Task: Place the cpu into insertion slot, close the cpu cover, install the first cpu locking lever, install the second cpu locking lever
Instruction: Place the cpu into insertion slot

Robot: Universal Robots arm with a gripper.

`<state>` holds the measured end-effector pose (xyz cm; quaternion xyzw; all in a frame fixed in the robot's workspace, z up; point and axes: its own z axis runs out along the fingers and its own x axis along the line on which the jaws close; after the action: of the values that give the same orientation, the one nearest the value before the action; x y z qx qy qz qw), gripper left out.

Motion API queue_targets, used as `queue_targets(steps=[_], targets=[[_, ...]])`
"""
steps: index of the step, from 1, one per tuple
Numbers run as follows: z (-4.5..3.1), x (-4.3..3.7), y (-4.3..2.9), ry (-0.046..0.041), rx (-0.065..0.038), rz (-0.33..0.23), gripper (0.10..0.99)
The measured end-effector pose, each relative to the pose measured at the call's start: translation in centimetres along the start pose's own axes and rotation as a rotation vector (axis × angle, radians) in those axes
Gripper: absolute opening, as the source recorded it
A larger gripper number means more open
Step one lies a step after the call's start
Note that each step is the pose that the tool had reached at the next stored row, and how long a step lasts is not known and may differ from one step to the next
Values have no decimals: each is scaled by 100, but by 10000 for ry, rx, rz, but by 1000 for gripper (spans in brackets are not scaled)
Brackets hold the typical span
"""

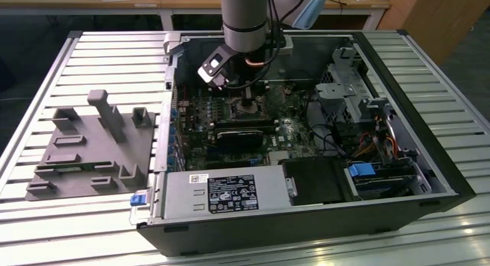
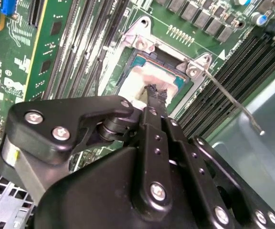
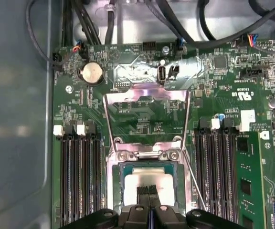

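Gripper [image 3: 149, 190], black, two-fingered: fingertips drawn together with only a hairline seam between them, nothing clamped; it points down over the middle of the cpu [image 3: 137, 179], and whether the tips actually touch the chip cannot be told. In the second wrist view the gripper [image 2: 156, 93] overlaps the pale top of the cpu [image 2: 144, 76]. In the exterior view the gripper [image 1: 247, 97] hangs from the arm inside the open computer case [image 1: 306, 226]. Cpu: square, silvery-topped, lying flat within the insertion slot [image 3: 112, 181], a narrow teal border showing around it. Insertion slot: silvery metal rim, set in the dark green motherboard [image 3: 70, 109] between two banks of long memory slots [image 3: 78, 176]. Cpu cover [image 3: 147, 89]: open, swung up on its hinge at the slot's far edge, the board visible through its square window. Locking lever [image 2: 233, 102]: thin metal rod, unlatched, angled away from one corner of the slot; it shows in the first wrist view as a slanting wire [image 3: 195, 186] beside the rim. Coin cell [image 3: 90, 73]: on the board, well apart from the slot. Power supply [image 1: 222, 194]: grey box at the case's near end. Grey fixture [image 1: 84, 151]: on the slatted table [image 1: 100, 54], at the exterior view's left of the case.
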<state>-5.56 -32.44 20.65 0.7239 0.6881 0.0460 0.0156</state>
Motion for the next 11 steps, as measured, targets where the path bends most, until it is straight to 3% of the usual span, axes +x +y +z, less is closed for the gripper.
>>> queue_targets(steps=[3, 11], targets=[[-52, 3, 5, -2, -1, 0, 106], [-300, 14, 26, -1, -2, 0, 106]])
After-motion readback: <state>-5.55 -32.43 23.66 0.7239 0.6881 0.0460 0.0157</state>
